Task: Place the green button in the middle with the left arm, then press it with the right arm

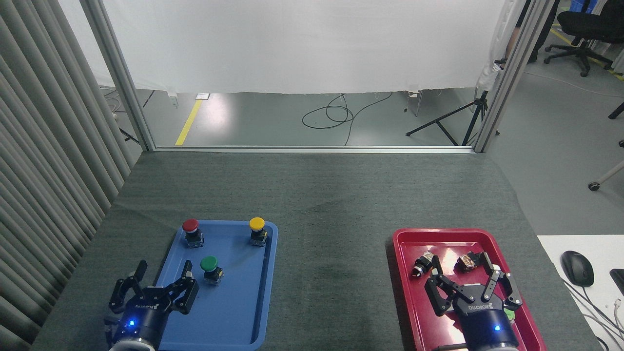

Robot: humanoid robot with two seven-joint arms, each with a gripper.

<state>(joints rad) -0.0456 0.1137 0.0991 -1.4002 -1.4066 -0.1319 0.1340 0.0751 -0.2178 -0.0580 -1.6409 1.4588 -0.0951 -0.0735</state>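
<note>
The green button (210,268) stands upright in the blue tray (243,312), below the red button (191,231) and the yellow button (257,230). My left gripper (164,269) hovers at the tray's left rim, open, its right finger just left of the green button and apart from it. My right gripper (460,265) is open over the red tray (404,273), nothing held. The middle (334,273) of the dark grey cloth between the trays is bare.
Two small dark parts (422,263) (468,261) lie in the red tray near my right fingers. A ribbed grey curtain (44,170) borders the left side. A white desk with a mouse (577,267) adjoins the table's right edge.
</note>
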